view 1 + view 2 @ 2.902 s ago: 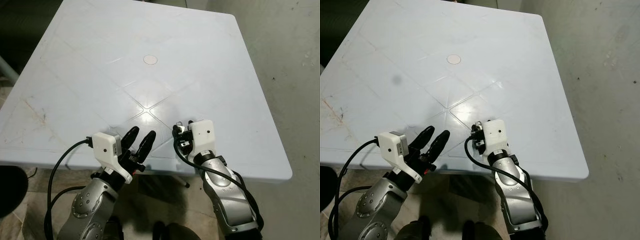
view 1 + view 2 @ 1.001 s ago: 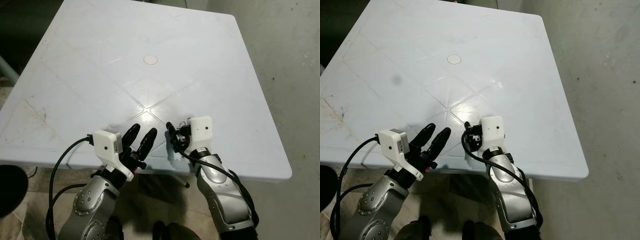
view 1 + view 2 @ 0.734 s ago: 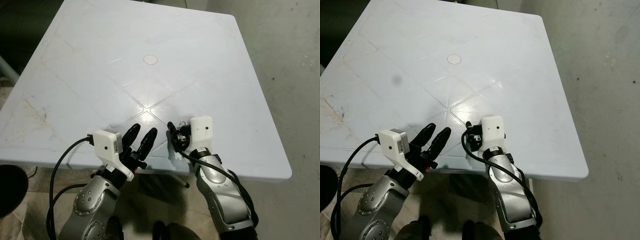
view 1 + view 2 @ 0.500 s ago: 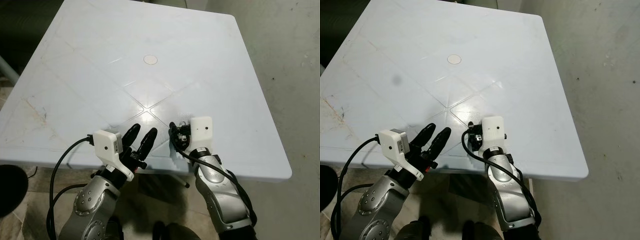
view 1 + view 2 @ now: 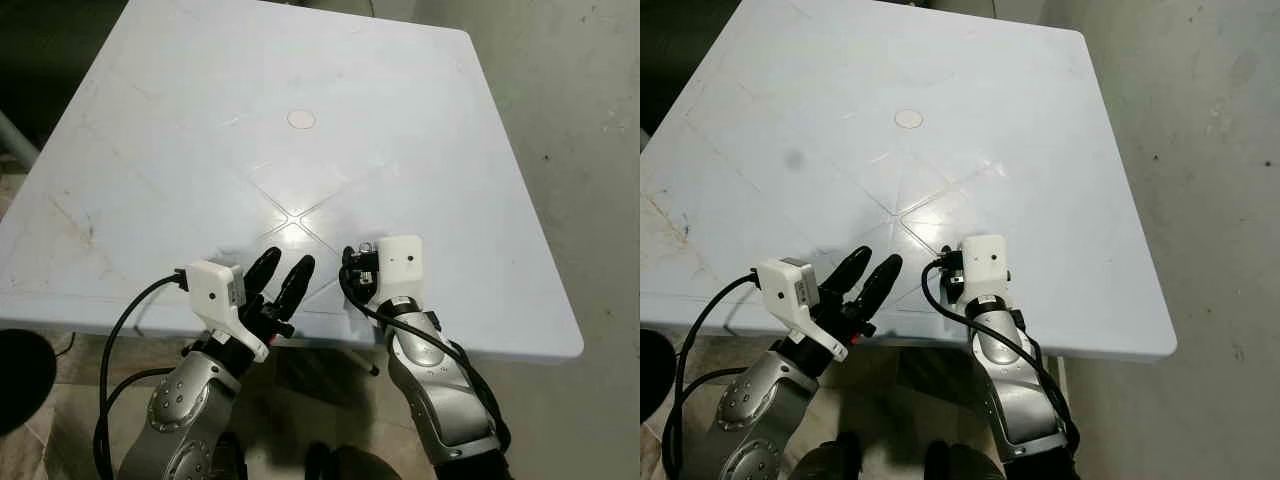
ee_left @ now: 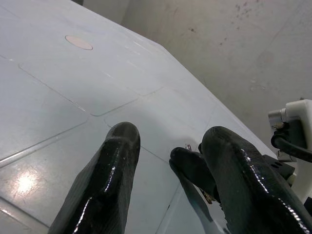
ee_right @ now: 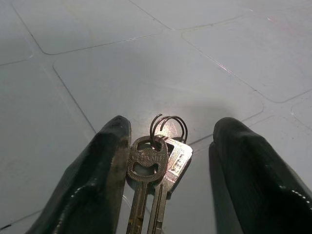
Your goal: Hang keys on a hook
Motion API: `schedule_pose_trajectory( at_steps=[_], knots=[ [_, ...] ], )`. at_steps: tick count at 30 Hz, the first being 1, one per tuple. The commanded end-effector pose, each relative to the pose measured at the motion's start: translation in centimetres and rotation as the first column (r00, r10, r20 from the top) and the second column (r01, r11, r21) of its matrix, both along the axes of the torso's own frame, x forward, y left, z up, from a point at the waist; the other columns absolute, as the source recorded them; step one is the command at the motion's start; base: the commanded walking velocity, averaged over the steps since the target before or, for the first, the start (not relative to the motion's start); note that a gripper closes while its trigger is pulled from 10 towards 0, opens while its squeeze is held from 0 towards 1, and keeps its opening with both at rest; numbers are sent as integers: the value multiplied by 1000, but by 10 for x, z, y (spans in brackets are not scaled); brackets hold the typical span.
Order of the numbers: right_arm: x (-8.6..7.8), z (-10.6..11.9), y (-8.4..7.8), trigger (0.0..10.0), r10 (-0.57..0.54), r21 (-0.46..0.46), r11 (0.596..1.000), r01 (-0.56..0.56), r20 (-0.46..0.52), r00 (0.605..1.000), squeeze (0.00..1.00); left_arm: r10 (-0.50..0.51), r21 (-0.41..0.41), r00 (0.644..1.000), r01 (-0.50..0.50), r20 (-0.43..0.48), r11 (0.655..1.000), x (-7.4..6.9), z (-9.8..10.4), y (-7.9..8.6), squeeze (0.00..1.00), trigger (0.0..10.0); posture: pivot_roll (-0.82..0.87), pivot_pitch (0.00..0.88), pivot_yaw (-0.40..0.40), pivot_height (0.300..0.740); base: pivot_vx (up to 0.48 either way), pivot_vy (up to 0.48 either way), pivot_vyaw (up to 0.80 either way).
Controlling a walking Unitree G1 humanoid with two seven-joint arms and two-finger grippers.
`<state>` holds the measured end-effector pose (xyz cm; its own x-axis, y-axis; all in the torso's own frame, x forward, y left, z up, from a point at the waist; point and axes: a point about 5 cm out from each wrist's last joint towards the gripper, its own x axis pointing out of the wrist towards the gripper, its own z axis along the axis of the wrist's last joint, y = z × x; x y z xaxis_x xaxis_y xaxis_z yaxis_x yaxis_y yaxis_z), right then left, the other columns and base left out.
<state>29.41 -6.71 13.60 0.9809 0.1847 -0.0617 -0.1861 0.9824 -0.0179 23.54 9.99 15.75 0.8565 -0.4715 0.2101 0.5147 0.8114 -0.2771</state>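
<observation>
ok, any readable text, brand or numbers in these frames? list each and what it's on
Nothing can be read for certain.
Keys, lying between the open fingers of the right gripper: the bow of one carries stamped lettering, too small and blurred to read.
White table: no text, only a plain round cap.
Left gripper: a small printed label on the side of its white camera housing, too small to read.

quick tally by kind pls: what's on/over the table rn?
Keys: 2, on one wire ring, lying on the table
Key ring: 1
Robot hands: 2, left hand open over the near edge; right hand open, fingers either side of the keys
Table: 1
Total: 6
</observation>
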Motion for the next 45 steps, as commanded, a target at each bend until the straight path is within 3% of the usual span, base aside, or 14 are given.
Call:
schedule_pose_trajectory(
  at_steps=[1, 31, 35, 42, 45],
  knots=[
    [-2, -5, 6, 0, -2, 46, 999, 3, -39, 999, 0, 1, -6, 1000, -1, -18, 1000, -2, -4, -1, 0, 10000, 100, 243, -115, 740, 0, 0, 0],
    [-2, 1, 6, 0, 35, 65, 997, -36, 13, 999, 0, -4, -13, 1000, 4, -14, 1000, 0, -3, -4, 0, 10000, 98, 237, -113, 740, 0, 0, 0],
    [-1, 8, 2, 0, 57, 71, 995, -63, 87, 995, 0, -2, -13, 1000, 2, -12, 1000, 2, -2, -4, 0, 10000, 94, 229, -108, 740, 0, 0, 0],
    [11, 19, -15, 0, 14, 119, 992, -30, 130, 991, 0, 13, -22, 1000, -13, -3, 1000, 10, 1, -3, 0, 10000, 88, 213, -101, 740, 0, 0, 0],
    [17, 27, -27, 0, 4, 132, 991, -29, 186, 983, 0, 64, -40, 998, -65, -10, 997, 22, 3, 0, 0, 10000, 80, 195, -94, 740, 0, 0, 0]
  ],
)
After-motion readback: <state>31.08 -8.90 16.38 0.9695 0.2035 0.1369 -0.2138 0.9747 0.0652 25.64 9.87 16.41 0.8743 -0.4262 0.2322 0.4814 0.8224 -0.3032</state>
